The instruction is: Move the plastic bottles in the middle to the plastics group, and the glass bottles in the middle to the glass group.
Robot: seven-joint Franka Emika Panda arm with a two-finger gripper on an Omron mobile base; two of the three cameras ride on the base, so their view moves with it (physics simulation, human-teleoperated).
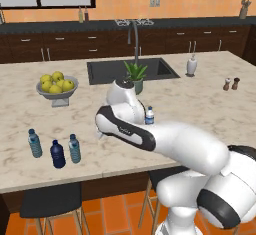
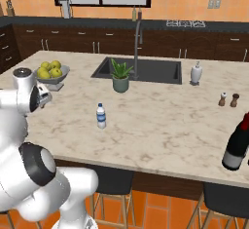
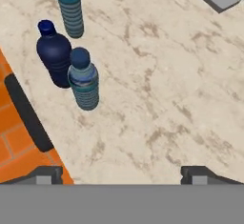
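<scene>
A clear plastic bottle (image 1: 149, 115) (image 2: 100, 115) with a white label and blue cap stands upright in the middle of the counter. At the left front of the counter three bottles stand close together: a teal bottle (image 1: 34, 143) (image 3: 70, 6), a squat navy bottle (image 1: 57, 154) (image 3: 55, 54) and a second teal bottle (image 1: 74, 148) (image 3: 84, 80). My gripper (image 3: 123, 173) is open above bare counter, apart from the second teal bottle, nothing between its fingertips (image 3: 47, 174). A dark glass bottle (image 2: 237, 145) stands at the counter's right end. No glass bottles are in view in the middle.
A bowl of lemons (image 1: 56, 86) sits at the left rear, a potted plant (image 1: 135, 76) by the sink (image 1: 100, 71). A soap dispenser (image 1: 191, 65) and shakers (image 1: 231, 84) stand at the right. The counter's front edge (image 3: 57, 156) runs close to the bottles, with a dark stool (image 3: 26, 113) below.
</scene>
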